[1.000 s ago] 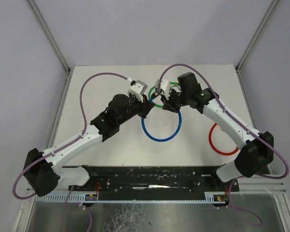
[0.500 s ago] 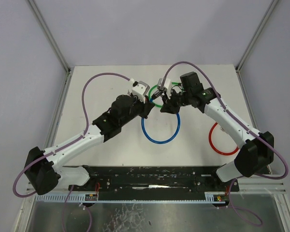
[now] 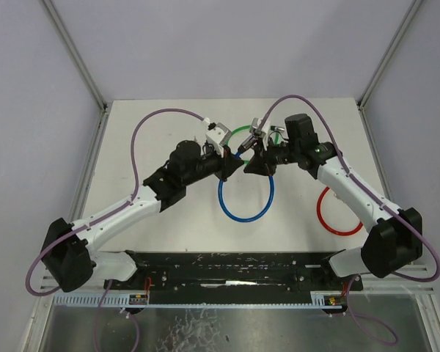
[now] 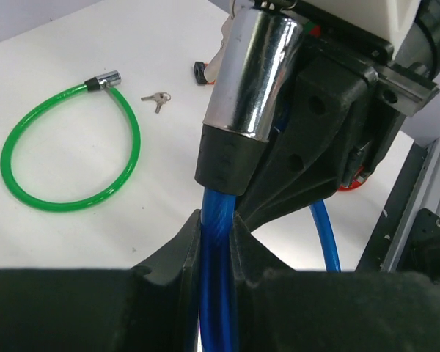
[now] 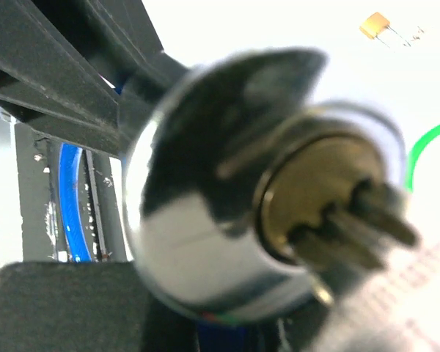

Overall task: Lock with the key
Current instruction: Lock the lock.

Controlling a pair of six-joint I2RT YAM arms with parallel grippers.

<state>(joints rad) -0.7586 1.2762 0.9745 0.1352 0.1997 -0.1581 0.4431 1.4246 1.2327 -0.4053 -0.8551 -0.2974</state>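
Note:
A blue cable lock (image 3: 246, 213) hangs as a loop between both arms above the table. In the left wrist view my left gripper (image 4: 218, 249) is shut on the blue cable just below the lock's chrome head (image 4: 253, 73). My right gripper (image 3: 251, 163) meets it from the right. In the right wrist view the chrome head (image 5: 205, 227) fills the frame, blurred. A dark key blade (image 5: 374, 216) sticks out of its brass keyway (image 5: 315, 183). A sliver of blue cable shows between the right jaws, which are shut on the lock below the head.
A green cable lock (image 4: 66, 154) lies on the table behind the grippers, with a small pair of keys (image 4: 156, 97) beside its end. A red cable loop (image 3: 336, 213) lies at the right. Grey walls enclose the white table (image 3: 161, 220).
Both grippers have shifted a little with the blue lock held between them. The right wrist has turned, and neither grip has changed.

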